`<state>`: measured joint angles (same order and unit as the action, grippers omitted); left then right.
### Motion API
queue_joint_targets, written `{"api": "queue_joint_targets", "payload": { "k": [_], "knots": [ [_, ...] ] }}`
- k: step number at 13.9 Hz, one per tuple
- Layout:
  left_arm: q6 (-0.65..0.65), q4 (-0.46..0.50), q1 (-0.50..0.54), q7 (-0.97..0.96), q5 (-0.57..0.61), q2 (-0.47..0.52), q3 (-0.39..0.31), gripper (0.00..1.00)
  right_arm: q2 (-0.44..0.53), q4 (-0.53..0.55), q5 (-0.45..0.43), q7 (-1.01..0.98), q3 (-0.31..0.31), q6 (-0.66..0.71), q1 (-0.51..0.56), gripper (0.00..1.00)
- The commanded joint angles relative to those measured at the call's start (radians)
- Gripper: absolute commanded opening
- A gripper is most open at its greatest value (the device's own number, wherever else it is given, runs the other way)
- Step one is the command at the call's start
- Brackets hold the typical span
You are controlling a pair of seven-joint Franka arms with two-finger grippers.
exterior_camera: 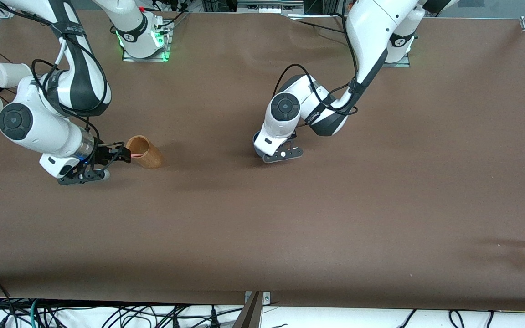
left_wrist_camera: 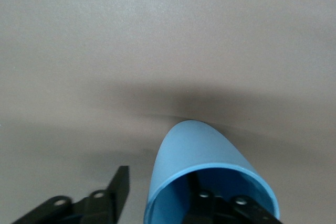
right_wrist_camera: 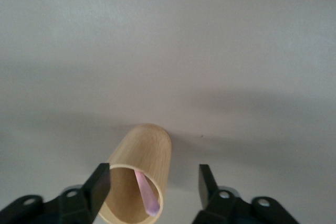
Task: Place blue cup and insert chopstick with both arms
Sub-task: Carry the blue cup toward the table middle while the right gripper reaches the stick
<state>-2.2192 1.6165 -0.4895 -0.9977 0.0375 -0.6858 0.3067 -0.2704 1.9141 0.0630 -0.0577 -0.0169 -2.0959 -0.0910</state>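
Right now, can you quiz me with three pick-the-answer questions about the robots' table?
1. Where is the pink chopstick?
A. lying flat on the table
B. inside the brown holder
C. inside the blue cup

2. What colour is the cup at the left gripper?
A. light blue
B. red
C. green

3. How are the right gripper's fingers?
A. shut tight on the chopstick
B. shut with nothing between them
C. open, above the holder

Answers:
1 B: the right wrist view shows the pink chopstick leaning inside the brown holder.
2 A: the left wrist view shows a light-blue cup at the left gripper.
3 C: the right gripper has a wide gap between its fingers, with the holder's mouth below them.
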Motion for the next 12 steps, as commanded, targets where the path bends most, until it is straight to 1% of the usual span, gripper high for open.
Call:
{"api": "queue_joint_targets", "payload": {
  "k": [1,3,4,5,6,8,10,12],
  "knots": [
    [0.068,-0.027,-0.009,-0.024,0.032,0.035,-0.011,1.0,0.049,0.062,0.015,0.006,0.0,-0.023,-0.001,0.59],
    [0.143,-0.032,-0.003,-0.018,0.033,0.09,-0.009,1.0,0.049,0.072,0.015,0.006,0.0,-0.035,-0.001,0.54],
    [0.174,-0.032,0.0,-0.013,0.033,0.122,-0.009,1.0,0.049,0.072,0.015,0.004,0.0,-0.036,-0.001,0.54],
    [0.211,-0.035,0.002,0.0,0.033,0.155,-0.009,1.0,0.051,0.072,0.015,0.004,0.0,-0.036,-0.001,0.49],
    [0.242,-0.035,0.006,0.039,0.033,0.187,-0.011,1.0,0.051,0.072,0.015,0.004,0.0,-0.038,-0.001,0.49],
    [0.298,-0.036,0.057,0.135,0.03,0.251,-0.003,1.0,0.051,0.072,0.014,0.004,0.0,-0.042,-0.001,0.41],
    [0.37,-0.052,0.115,0.244,0.019,0.325,-0.003,1.0,0.051,0.072,0.015,0.004,0.0,-0.044,-0.001,0.3],
    [0.485,-0.12,0.182,0.342,0.015,0.353,0.002,1.0,0.051,0.072,0.014,0.004,0.0,-0.044,-0.001,0.22]
  ]
}}
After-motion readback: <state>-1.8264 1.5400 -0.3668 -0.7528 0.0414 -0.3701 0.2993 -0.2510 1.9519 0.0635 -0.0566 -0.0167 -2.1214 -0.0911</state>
